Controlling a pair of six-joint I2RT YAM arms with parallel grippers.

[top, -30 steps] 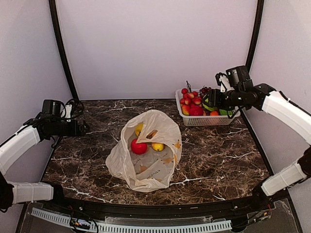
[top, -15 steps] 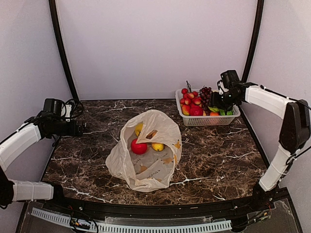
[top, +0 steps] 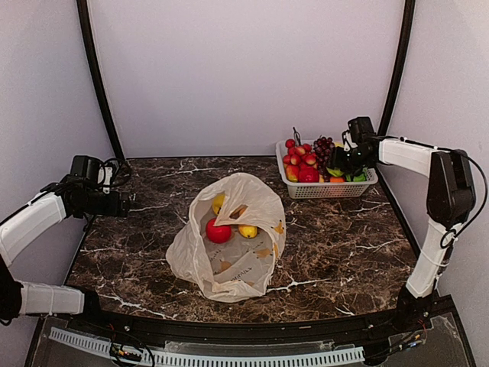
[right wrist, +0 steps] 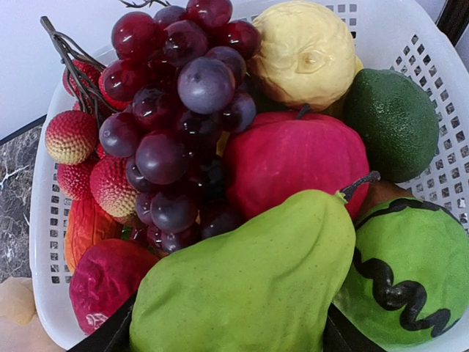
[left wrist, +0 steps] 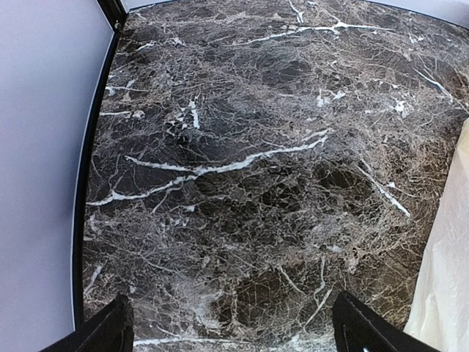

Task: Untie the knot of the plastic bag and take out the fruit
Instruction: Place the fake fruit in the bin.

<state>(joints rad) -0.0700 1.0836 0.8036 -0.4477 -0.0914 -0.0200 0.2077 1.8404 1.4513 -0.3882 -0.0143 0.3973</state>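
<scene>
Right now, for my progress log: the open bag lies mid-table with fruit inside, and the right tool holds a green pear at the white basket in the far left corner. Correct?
No: the white basket stands in the far right corner, as the top external view shows. The rest holds: plastic bag open, fruit inside, right tool on the green pear.

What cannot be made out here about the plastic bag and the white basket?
Top view: folds of the plastic bag hide any knot, and any fruit besides the red ball and yellow pieces.
Left wrist view: the right edge cuts the bag off; only a strip shows.
Right wrist view: the green pear between the fingers of the right gripper hides the white basket beneath it.
</scene>
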